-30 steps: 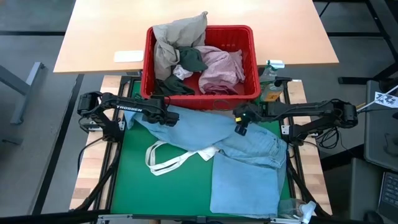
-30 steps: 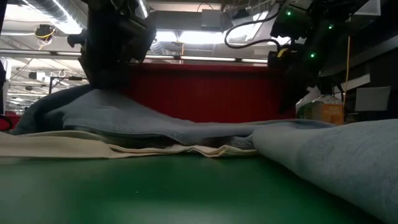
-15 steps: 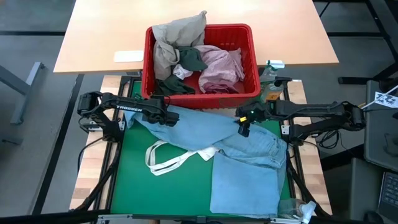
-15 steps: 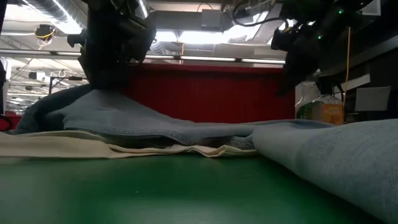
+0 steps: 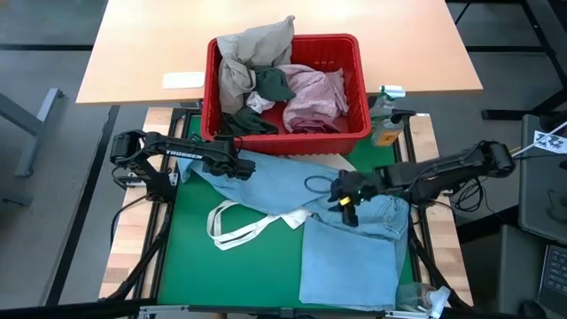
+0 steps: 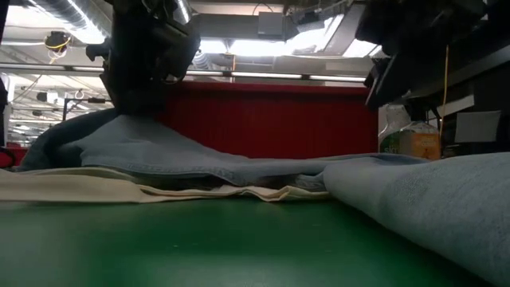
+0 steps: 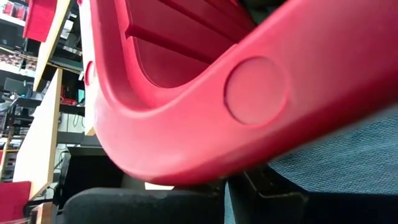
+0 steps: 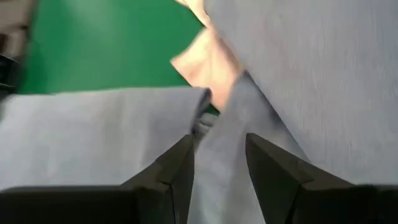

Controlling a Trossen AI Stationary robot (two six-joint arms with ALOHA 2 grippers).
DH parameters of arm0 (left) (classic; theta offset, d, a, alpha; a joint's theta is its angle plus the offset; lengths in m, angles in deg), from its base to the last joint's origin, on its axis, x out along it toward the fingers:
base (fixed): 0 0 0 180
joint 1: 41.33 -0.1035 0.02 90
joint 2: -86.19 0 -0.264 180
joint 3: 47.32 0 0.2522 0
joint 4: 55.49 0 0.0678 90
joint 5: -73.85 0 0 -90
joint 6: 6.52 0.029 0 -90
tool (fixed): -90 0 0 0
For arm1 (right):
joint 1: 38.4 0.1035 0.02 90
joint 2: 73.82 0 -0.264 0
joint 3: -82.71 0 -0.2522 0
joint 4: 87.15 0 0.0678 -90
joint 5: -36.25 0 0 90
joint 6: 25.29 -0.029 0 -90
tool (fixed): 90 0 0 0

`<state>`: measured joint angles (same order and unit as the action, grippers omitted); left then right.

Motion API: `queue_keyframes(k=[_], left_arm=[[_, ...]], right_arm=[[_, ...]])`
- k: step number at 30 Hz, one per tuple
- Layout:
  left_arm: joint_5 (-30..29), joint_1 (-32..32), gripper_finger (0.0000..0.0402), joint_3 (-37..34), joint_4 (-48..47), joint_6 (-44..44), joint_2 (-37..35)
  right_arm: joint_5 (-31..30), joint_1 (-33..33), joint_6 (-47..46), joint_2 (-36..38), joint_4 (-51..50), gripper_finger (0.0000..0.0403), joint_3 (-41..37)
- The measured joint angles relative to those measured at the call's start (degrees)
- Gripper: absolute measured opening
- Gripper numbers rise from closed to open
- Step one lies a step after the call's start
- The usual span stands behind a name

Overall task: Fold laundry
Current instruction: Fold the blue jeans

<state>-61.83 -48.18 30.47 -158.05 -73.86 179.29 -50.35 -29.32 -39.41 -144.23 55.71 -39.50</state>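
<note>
Hovering over the light blue garment point(image 5: 354, 230), right gripper point(image 5: 346, 197) jaws spread; left gripper point(image 5: 237, 165) jaws pressed together.

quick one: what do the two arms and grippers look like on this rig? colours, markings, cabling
Both arms are dark, near-black, built of slim jointed links. The left arm carries white TROSSEN lettering along its link. The right arm has loose black cables around its base, and the right gripper shows a small yellow spot in the high view. In the right wrist view its fingers are dark tapering wedges with a gap between them.
</note>
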Motion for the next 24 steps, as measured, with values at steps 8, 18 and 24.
queue_keyframes(k=[8, 18, 24], left_arm=[[0.14, 0.00, 0.0000, 0.00, 0.55, 0.00, 0.00], [0.12, 0.00, 0.0000, 0.00, 0.10, 0.55, 0.00], [0.14, 0.04, 0.0000, 0.00, -0.43, 0.62, 0.00]], right_arm=[[-4.92, 5.04, -3.28, -10.31, -0.02, 0.0145, -0.02], [3.45, 6.62, -3.40, -22.46, 1.30, 0.0145, 0.23], [10.25, 9.74, 3.21, -23.50, 1.42, 0.0145, 0.26]])
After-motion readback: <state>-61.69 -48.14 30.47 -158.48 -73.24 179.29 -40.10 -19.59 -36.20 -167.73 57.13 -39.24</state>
